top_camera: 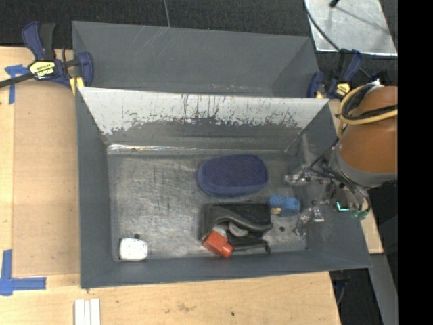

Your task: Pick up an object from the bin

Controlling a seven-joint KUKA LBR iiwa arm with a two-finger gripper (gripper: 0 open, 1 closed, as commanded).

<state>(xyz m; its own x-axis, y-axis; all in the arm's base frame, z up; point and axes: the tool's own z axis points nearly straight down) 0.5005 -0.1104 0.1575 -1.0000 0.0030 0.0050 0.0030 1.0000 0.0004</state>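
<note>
My gripper (302, 198) is at the right end of the bin floor, low over it, its two metal fingers spread apart and open. A small blue piece (285, 204) lies just left of the gap between the fingertips; I cannot tell whether it touches them. Further left lies a black tool with a red end (235, 227), and a dark blue oval pad (232, 174) lies behind that.
A small white rounded thing (133, 249) sits in the front left corner of the bin. The arm's orange cover hangs over the bin's right wall. The left half of the floor holds nothing else.
</note>
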